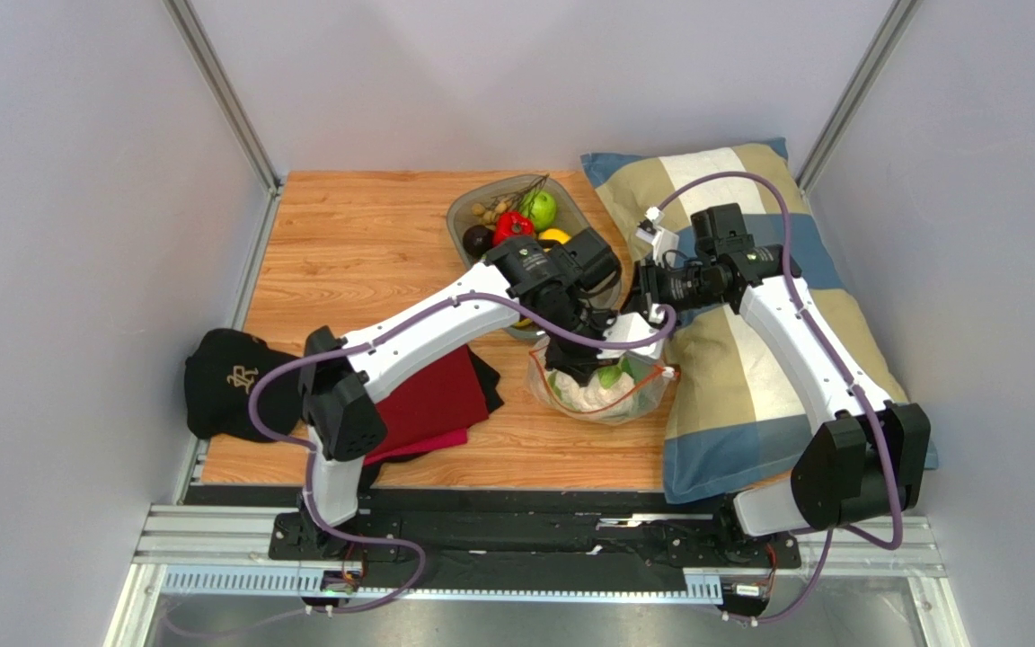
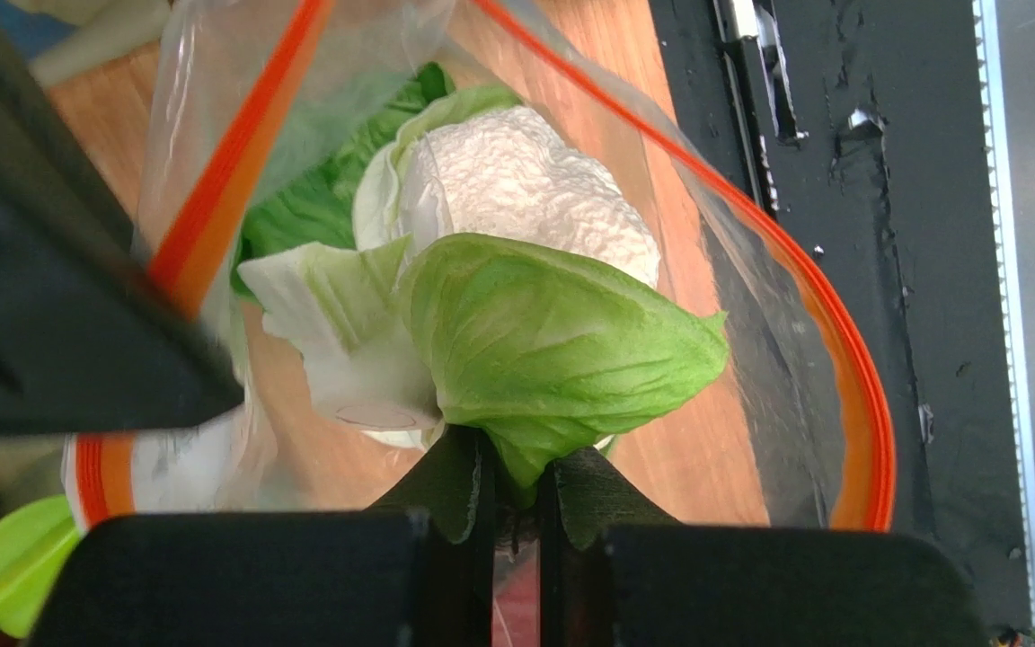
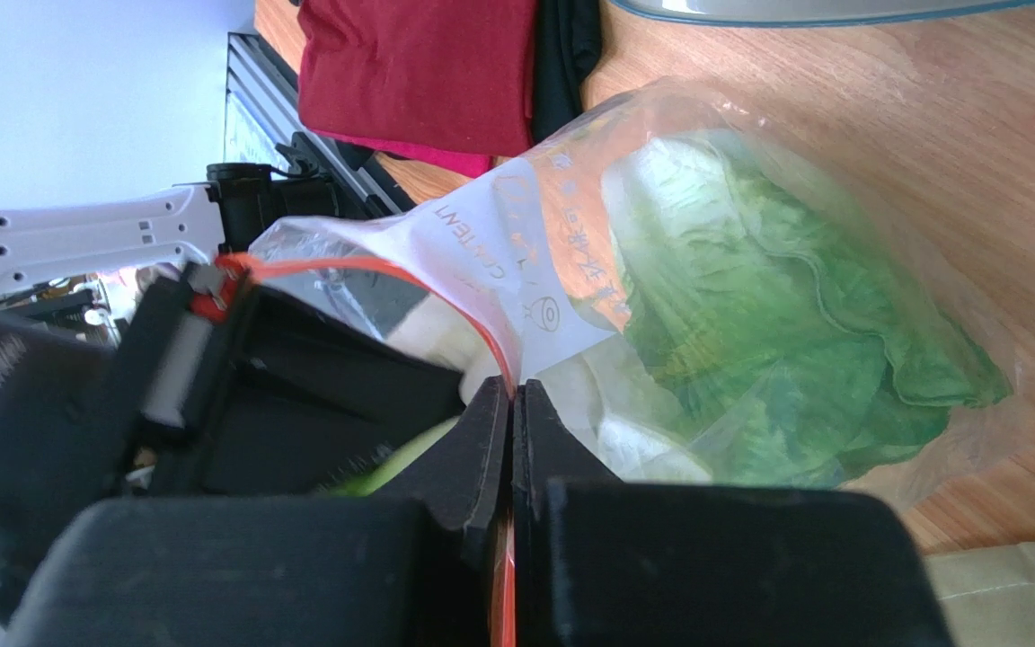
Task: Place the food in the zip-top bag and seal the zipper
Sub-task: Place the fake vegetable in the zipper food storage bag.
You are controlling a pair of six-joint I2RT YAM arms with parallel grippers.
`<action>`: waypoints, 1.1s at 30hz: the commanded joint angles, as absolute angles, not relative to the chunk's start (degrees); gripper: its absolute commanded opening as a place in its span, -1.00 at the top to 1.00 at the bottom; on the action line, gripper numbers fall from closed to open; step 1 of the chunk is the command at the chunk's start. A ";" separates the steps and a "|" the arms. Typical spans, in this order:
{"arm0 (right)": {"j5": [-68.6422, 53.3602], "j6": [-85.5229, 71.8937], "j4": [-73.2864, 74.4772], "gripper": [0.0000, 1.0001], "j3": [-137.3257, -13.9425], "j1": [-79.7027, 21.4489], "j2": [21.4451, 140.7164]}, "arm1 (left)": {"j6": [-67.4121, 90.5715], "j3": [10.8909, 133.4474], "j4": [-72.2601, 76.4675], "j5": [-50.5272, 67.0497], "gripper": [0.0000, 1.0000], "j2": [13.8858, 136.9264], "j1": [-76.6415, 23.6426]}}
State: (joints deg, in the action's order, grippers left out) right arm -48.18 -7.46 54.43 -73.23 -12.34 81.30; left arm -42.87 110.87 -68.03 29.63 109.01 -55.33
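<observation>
Two grippers meet at the clear crinkly plastic zip-top bag (image 1: 604,384), which lies on the wooden table (image 1: 361,243) between the grey oval tray (image 1: 462,216) and the plaid pillow (image 1: 753,364), its right side touching the pillow's edge. The left gripper (image 2: 516,472) is clenched on a pale green leaf of the white cauliflower; the jaws are nearly together with the leaf pinched between them. The cauliflower sits inside the bag's open mouth. The green leafy cabbage lies deeper in the bag, just behind the cauliflower and touching it. The thin red-orange zipper strip (image 2: 867,432) loops wide open around both.

The right gripper (image 3: 512,405) is pinched tight on the bag's mouth edge, with the red-orange strip running between the jaws. Green leaves show through the plastic in the right wrist view.

The small round yellow fruit (image 1: 553,237) is in the tray, beside the red pepper (image 1: 512,225) and a round green fruit (image 1: 539,208). A dark red cloth (image 1: 429,398) lies on the table under the left arm, and a black cap (image 1: 226,384) sits at the table's left edge.
</observation>
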 commanded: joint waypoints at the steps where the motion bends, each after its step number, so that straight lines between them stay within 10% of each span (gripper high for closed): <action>1: -49.39 -8.96 51.86 1.00 -74.36 -12.39 81.30 | -42.80 119.08 -73.12 25.24 0.81 113.28 -56.25; 6: -50.88 -9.31 52.03 1.00 -74.00 -10.55 81.73 | -43.24 117.96 -73.74 22.15 0.34 113.56 -56.16; 12: -52.73 -8.61 52.56 1.00 -74.71 -9.84 82.35 | -44.21 115.39 -71.89 27.07 -0.74 104.42 -55.99; 19: -53.35 -7.73 52.73 1.00 -74.44 -9.76 82.88 | -45.88 121.29 -78.05 30.67 -0.73 101.87 -55.72; 26: -52.91 -7.21 53.00 1.00 -74.53 -9.76 82.53 | -39.58 113.39 -65.89 32.95 -0.29 97.30 -50.74; 33: -51.59 -7.73 53.00 1.00 -73.92 -9.84 81.83 | -12.76 108.90 -40.18 31.57 -0.54 101.68 -30.34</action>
